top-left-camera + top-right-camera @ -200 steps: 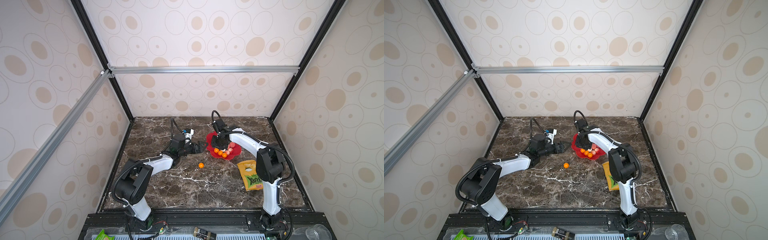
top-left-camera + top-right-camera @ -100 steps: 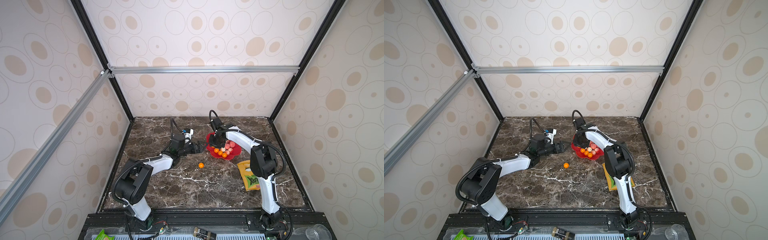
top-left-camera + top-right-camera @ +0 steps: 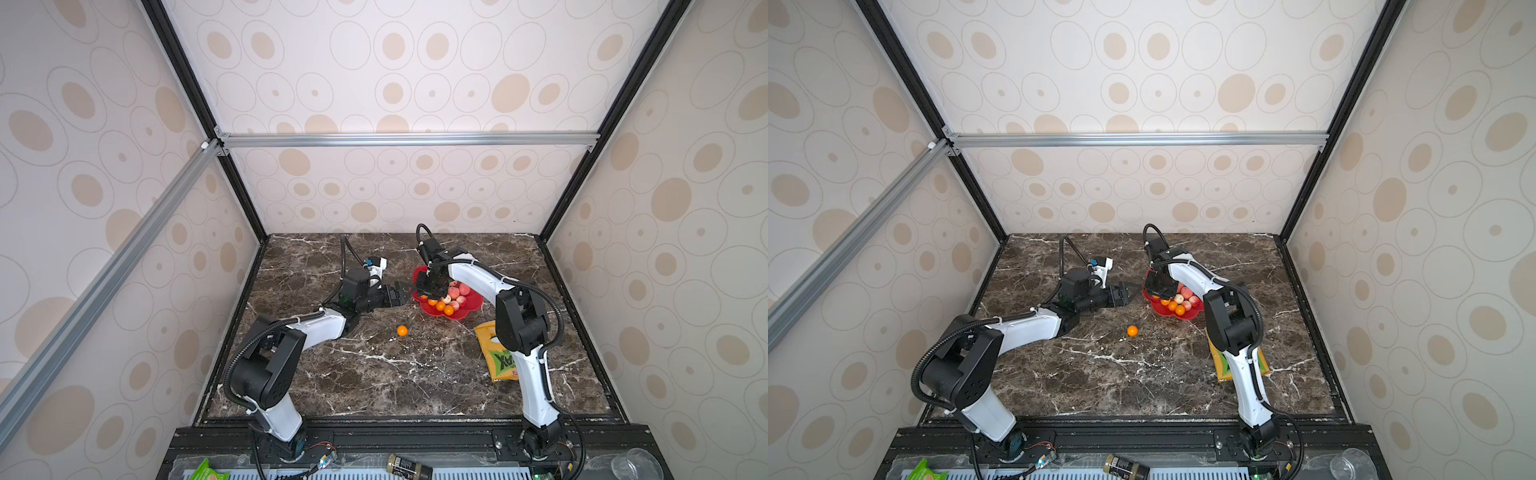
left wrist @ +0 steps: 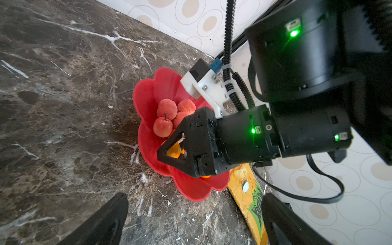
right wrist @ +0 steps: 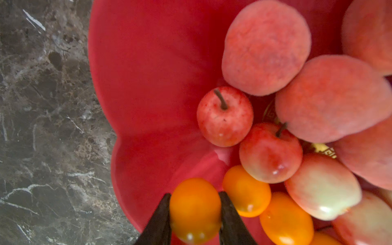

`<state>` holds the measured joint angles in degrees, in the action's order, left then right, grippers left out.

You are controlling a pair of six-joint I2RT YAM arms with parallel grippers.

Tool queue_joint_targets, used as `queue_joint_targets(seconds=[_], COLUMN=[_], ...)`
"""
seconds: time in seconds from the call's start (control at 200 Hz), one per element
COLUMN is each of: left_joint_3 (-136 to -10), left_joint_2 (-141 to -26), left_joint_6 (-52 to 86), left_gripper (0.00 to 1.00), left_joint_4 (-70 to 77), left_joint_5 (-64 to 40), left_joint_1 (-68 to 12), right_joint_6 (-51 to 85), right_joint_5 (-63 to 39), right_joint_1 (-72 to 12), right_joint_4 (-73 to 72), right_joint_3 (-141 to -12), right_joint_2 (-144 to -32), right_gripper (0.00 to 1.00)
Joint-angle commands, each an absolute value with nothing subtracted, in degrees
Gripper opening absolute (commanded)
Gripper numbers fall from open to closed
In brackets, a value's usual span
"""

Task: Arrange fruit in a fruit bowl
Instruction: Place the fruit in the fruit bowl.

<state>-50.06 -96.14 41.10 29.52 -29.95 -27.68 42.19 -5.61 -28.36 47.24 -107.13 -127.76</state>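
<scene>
Now the orange (image 5: 195, 210) pinched in the right gripper (image 5: 194, 194) has been shifted over the bowl (image 5: 148, 84) for dropping; the left gripper (image 4: 195, 196) is held open.

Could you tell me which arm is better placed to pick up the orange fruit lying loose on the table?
Probably the left. The left gripper is open and empty beside the fruit bowl, with the loose tangerine nearby; the right gripper is shut on a second tangerine over the bowl.
</scene>
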Motion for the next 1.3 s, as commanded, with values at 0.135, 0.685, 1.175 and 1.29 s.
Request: queue_joint_targets(seconds=[0.135,0.685,1.175,1.29], left_joint_3=[-49.76,-49.22,-46.73,-44.45], left_joint_2=[-94.92,-94.77,-87.02,-83.08], left_joint_6=[40.54,41.55,39.31,38.27], left_gripper=[0.99,0.99,0.99,0.99], left_joint_4=[31.13,32.08,26.73,23.82], left_joint_5=[-30.06,-30.06,-28.12,-27.30], left_joint_1=[-27.41,-27.39,-27.36,-27.45], right_joint_6=[43.04,42.68,41.58,41.03], right_joint_5=[-6.75,-7.38,-3.15,-0.44], right_joint_1=[-28.09,-28.13,-28.43,-29.71], right_joint_4=[48.41,48.24,46.88,46.46], right_joint_3=[-108.44,-108.15,-103.35,-100.02], right_joint_2=[-129.24,-128.70,-119.36,-115.21], right_gripper=[0.36,0.43,0.45,0.45])
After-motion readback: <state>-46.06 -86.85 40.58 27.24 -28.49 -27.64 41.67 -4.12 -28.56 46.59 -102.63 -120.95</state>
